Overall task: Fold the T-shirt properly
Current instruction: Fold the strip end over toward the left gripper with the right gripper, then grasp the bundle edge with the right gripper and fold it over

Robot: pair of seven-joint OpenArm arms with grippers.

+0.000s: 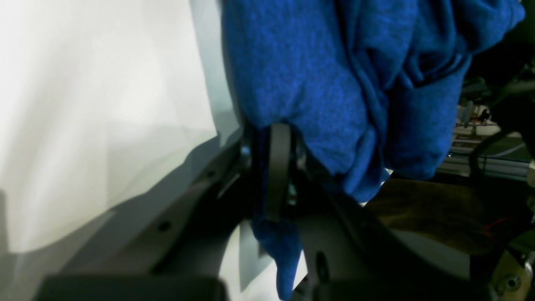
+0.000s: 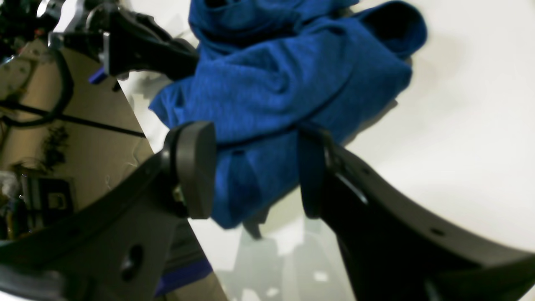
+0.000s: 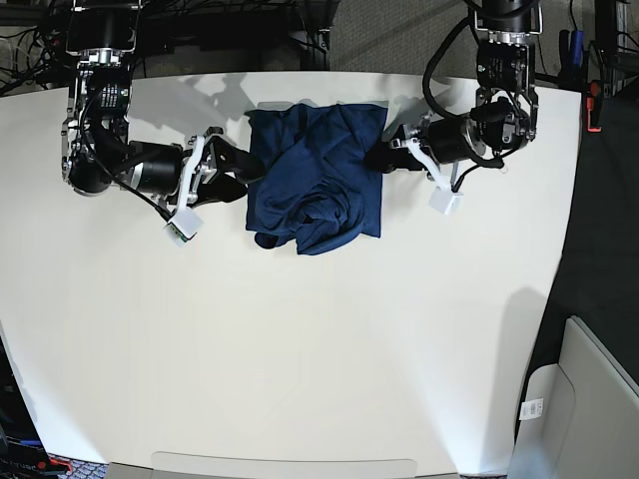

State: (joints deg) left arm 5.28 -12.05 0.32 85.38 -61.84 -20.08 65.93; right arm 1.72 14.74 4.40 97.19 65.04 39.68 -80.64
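Shirt (image 3: 318, 182) lies bunched on the worktop (image 3: 300, 349) between both hands. Left hand (image 1: 278, 167) pinches its edge; right hand (image 2: 255, 167) gapes above cloth. Spread flat before folding.

A: Wide white matte tabletop (image 3: 300, 349) fills nearly everything, brightly lit from above, soft shadows near its far edge.

B: Grey speckled carpet floor (image 3: 399, 30) beyond it, tangled black cables (image 3: 30, 40) far left, dark floor right.

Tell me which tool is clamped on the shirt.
The left tool, shut on the T-shirt; the right tool stands open above its fabric.
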